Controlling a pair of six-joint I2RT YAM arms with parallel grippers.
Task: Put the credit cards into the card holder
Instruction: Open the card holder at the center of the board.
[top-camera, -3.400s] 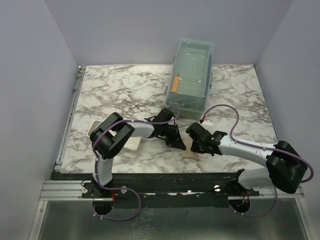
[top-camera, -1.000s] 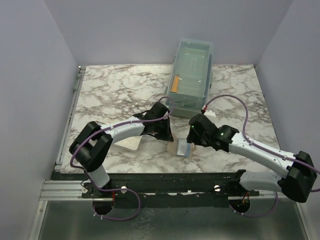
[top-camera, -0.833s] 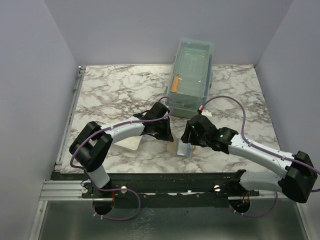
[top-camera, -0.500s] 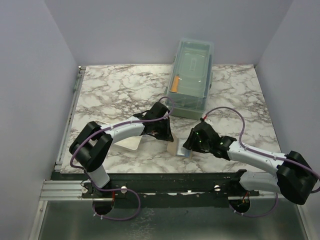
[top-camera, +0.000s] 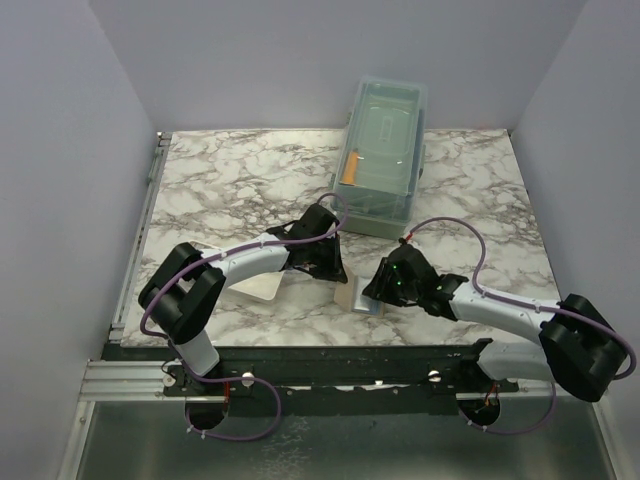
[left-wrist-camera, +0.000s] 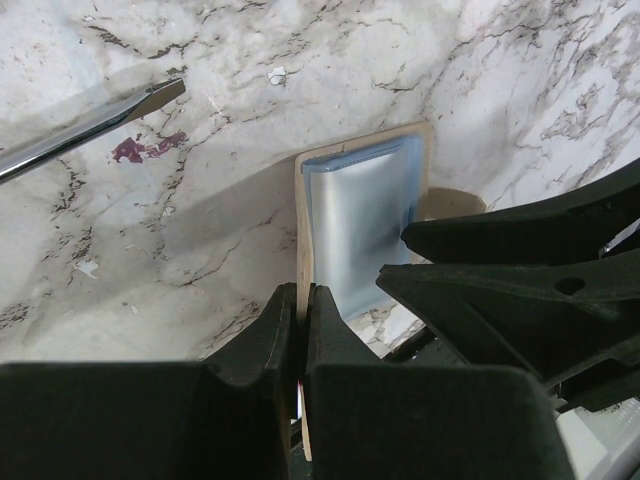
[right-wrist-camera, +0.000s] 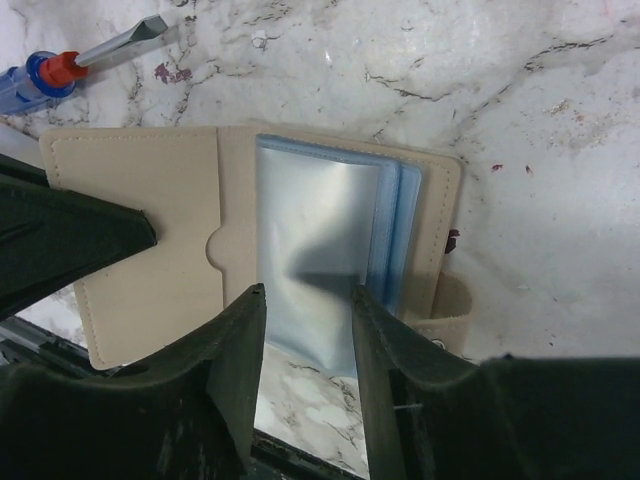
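At the near edge of the marble table (top-camera: 220, 170), the right gripper (right-wrist-camera: 305, 340) is hanging over the card holder (right-wrist-camera: 150, 230). Its fingers (right-wrist-camera: 385, 350) are spread, straddling the light blue sleeves (right-wrist-camera: 330, 240) with nothing between them. The card holder is lying open near the table's front, between the two arms. Just beyond it, the left gripper (left-wrist-camera: 300, 325) is pinching the tan cover by its edge, jaws pressed together on it, holding the flap open. No credit cards are showing in any view. The step in hand is probably the parting of a pocket. To do it well, the right fingers should be settling gently on the top sleeve alone, while the left is gripping firmly so nothing slides. A screwdriver (right-wrist-camera: 60, 68) is lying just beside the card holder. Farther back, a clear lidded box (top-camera: 383, 150) is standing.
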